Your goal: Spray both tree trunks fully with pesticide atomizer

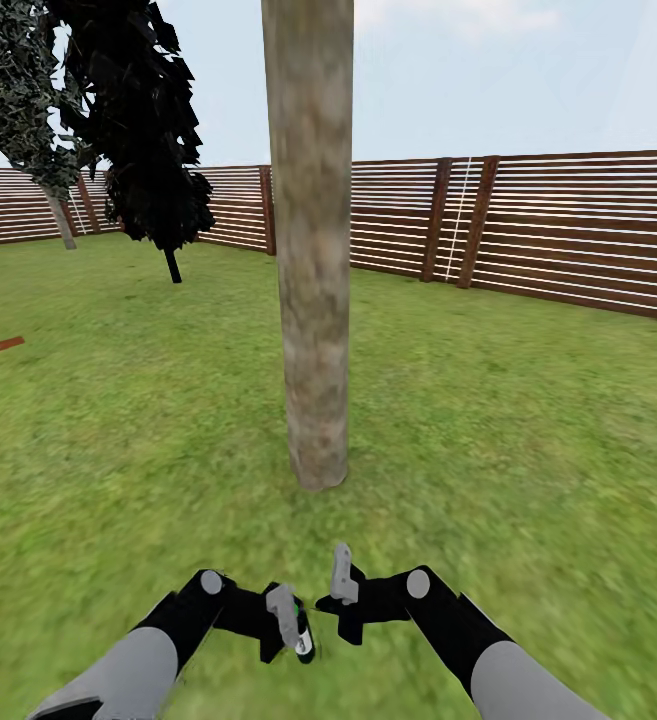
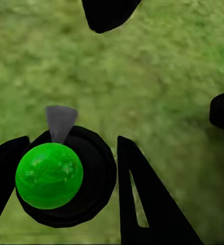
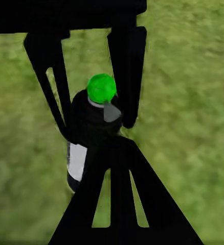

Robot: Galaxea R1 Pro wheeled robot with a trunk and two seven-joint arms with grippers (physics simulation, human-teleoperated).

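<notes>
Green lawn (image 1: 528,430) and slatted fence (image 1: 578,230) behind tree trunk (image 1: 311,250); left end effector (image 1: 290,620) clamped on atomizer (image 1: 302,640).

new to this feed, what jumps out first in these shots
The thick bare trunk rises dead centre on the lawn, just ahead of both arms. In the left gripper sits the black atomizer with its bright green cap, its fingers on either side. A slatted fence closes off the background.
</notes>
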